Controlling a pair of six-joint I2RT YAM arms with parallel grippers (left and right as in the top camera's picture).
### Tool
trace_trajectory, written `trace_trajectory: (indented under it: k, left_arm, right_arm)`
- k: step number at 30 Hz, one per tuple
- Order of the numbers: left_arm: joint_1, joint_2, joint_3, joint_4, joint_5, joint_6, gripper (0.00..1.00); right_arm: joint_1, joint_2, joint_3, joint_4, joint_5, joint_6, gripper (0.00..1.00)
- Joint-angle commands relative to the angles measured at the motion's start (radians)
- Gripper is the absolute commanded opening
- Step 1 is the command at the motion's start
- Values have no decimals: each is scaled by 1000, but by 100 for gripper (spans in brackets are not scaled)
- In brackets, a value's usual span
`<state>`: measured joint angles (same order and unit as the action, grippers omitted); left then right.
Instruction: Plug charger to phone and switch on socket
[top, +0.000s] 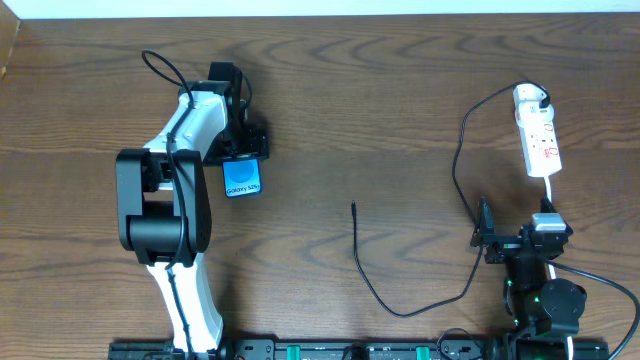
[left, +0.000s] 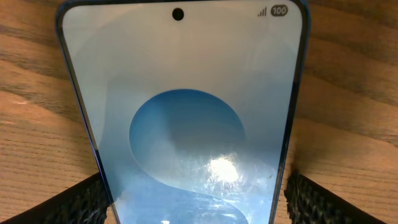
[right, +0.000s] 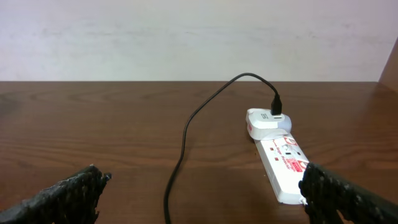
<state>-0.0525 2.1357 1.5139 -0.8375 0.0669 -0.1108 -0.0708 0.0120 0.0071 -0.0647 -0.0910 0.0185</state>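
Note:
The phone (top: 242, 178) lies flat on the wooden table with its blue screen (left: 186, 124) lit. My left gripper (top: 243, 158) is low over it and open, one finger (left: 74, 202) at each long edge; a sliver of wood shows by the right one. The charger is a thin black cable (top: 400, 312) looping across the table, its free plug tip (top: 353, 208) lying mid-table, apart from the phone. Its other end enters a white adapter (right: 264, 121) on the socket (top: 540, 145). My right gripper (top: 515, 225) stands open just short of the socket (right: 286, 168), with the cable (right: 186, 124) lying on the table below it.
The socket's white cord (top: 551, 190) runs down toward my right arm. A pale wall (right: 186, 37) borders the far table edge. The left arm's white body (top: 180, 150) slants over the table's left part.

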Motion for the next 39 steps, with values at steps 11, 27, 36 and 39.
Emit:
trace_trajectory:
  k: [11, 27, 36, 39]
  left_arm:
    - [3, 29, -38, -7, -26, 10, 89]
    - [3, 29, -38, 10, -26, 10, 89]
    - [3, 29, -39, 10, -26, 10, 85]
    - [3, 29, -39, 10, -26, 10, 83]
  right_arm:
    - [6, -6, -2, -5, 6, 11, 99]
    - [6, -6, -2, -5, 6, 11, 99]
    - [6, -6, -2, -5, 6, 11, 99]
    - [6, -6, -2, -5, 6, 11, 99]
